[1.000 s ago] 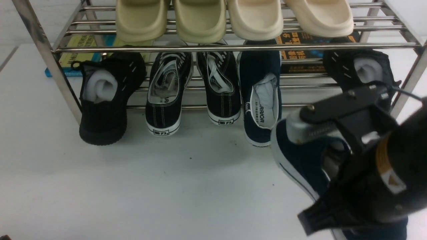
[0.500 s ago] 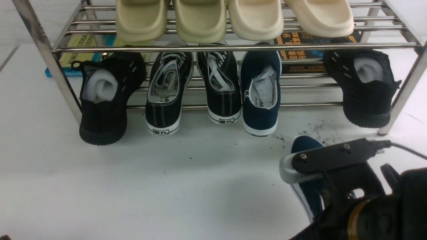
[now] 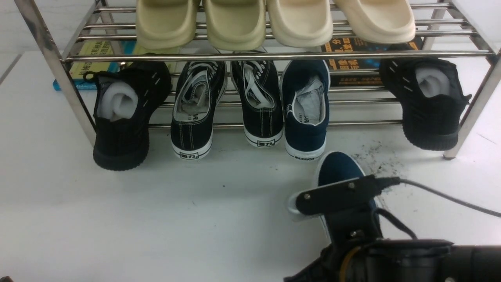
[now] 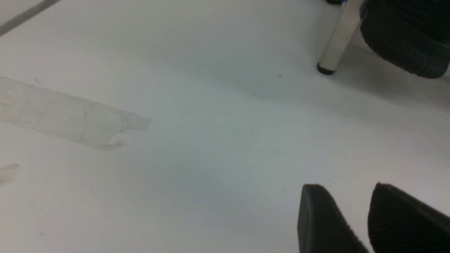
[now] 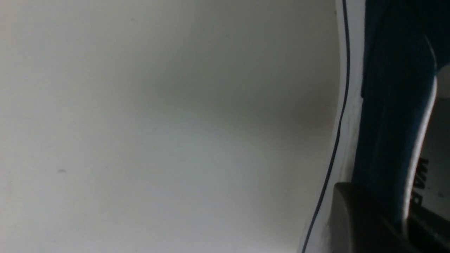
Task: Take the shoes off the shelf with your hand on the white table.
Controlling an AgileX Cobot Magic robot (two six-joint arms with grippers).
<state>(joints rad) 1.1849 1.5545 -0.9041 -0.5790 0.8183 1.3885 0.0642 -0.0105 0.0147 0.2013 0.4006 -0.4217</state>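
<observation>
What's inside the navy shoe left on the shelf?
The navy shoe on the shelf holds crumpled white paper stuffing over a white insole. The toe interior is hidden by the upper.

Right arm (image 3: 411,258): bulky black housing, thin orange band at its neck. Flat black bracket (image 3: 338,194) with small silver screws, pale grey tip. Thin black cable (image 3: 446,197) trails off. Left gripper (image 4: 369,221): two black ribbed fingers.

Behind rack I see books (image 3: 354,58) lying flat, another yellow-blue book (image 3: 84,62) far left. Pale wall (image 3: 23,37) at back. Light even, soft shadows.
</observation>
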